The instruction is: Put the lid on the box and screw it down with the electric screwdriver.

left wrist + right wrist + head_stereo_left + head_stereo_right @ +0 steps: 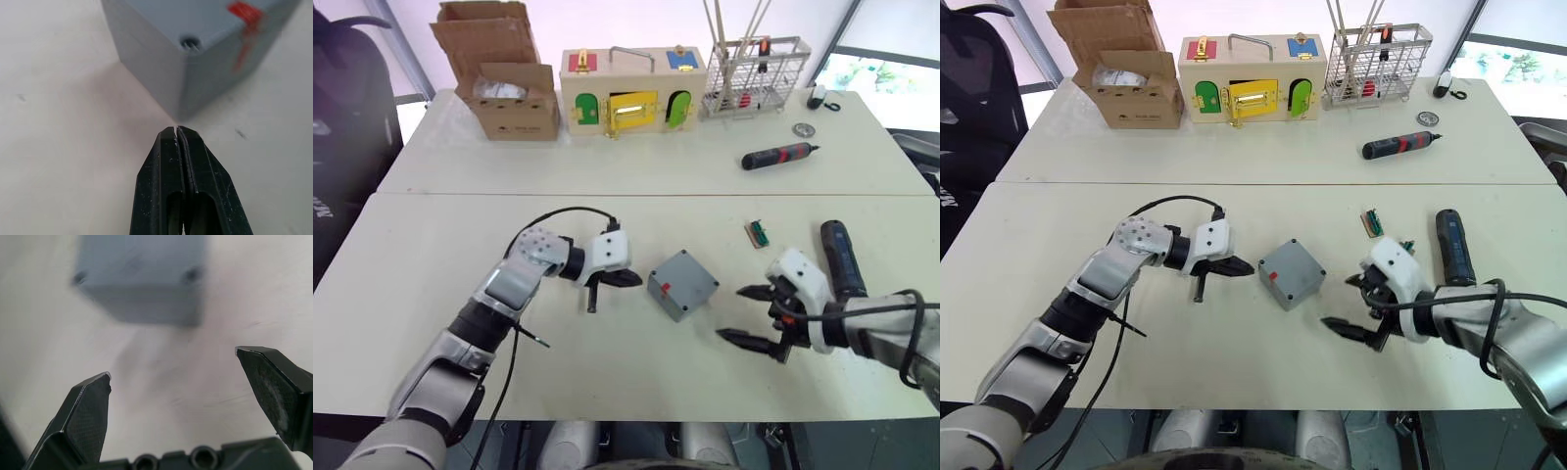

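Box (681,284) is looking light, rigid, slick; grip its flat sides. Left tool (628,279) is sitting pressed together, right tool (744,313) spread.

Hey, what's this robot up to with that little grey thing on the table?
The grey box sits on the table between the robot's two arms, and nothing is holding it. The left pincer is shut and empty, its tip pointing at one corner of the box from close by. The right pincer is wide open on the box's other side, also empty. The electric screwdriver lies on the table beside the right arm, untouched, so no screwing is under way.
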Controlling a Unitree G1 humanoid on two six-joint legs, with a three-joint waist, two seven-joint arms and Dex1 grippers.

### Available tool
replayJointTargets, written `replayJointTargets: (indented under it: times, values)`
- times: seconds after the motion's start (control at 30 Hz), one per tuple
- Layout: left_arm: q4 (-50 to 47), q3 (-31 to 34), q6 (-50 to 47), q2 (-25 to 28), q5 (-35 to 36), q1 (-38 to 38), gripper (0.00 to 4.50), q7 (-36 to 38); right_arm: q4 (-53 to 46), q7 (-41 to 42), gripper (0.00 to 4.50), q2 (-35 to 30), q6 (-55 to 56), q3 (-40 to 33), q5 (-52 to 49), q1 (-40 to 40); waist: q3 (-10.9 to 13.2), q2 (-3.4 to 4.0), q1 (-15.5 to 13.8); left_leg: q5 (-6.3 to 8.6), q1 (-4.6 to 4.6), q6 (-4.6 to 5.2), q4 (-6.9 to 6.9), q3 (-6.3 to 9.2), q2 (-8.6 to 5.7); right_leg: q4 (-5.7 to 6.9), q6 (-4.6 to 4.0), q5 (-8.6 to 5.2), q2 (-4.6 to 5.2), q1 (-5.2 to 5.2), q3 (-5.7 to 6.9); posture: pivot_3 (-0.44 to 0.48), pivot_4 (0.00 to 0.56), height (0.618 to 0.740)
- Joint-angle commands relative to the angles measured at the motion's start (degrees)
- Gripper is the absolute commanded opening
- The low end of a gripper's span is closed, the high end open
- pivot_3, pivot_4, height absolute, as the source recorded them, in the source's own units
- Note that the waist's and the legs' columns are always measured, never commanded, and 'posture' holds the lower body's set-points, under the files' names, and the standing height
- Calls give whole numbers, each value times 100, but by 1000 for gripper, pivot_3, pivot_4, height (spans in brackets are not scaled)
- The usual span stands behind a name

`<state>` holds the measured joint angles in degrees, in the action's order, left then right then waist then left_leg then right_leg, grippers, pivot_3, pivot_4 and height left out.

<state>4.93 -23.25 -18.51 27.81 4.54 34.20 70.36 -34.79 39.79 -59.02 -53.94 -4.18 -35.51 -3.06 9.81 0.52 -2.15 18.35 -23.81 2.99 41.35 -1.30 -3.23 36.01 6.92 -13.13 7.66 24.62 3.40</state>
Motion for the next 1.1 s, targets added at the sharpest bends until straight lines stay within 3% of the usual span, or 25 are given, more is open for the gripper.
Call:
replayJointTargets:
  times: [0.03,0.17,0.33,0.87,1.0,1.1]
  values:
    - [-526,13,-334,11,290,-61,0,165,252,87,4482,204,382,337,315,-345,1,-1,-20,0,0,0,1,1,0,0,0,0,0,-1,0,0,150,694]
    - [-627,-81,-387,-171,204,-110,0,-80,567,220,4482,443,637,788,620,-740,0,-3,-8,0,-1,0,2,0,-2,-3,0,0,1,-4,1,0,150,694]
    - [-627,-203,-336,-266,105,-178,0,-188,383,543,4482,479,647,978,554,-688,0,-2,0,0,-1,0,2,0,-2,-1,0,0,-1,-3,1,0,150,694]
    - [-321,-145,-105,-254,51,-44,0,-309,-635,359,4482,735,-81,669,-111,-124,0,-2,-9,0,-1,-1,2,2,-2,-1,0,0,2,-2,0,0,150,694]
    - [-348,-49,-219,-177,204,-7,0,-137,-622,54,4482,874,-312,50,-299,-15,0,-2,-14,0,-1,-1,2,2,-2,0,0,0,2,-2,0,0,150,694]
    - [-256,261,-376,-96,425,115,0,-101,-826,-17,4482,808,-677,-968,-780,287,0,-3,-25,0,-2,-1,3,2,-2,-1,0,0,3,-3,0,0,150,694]
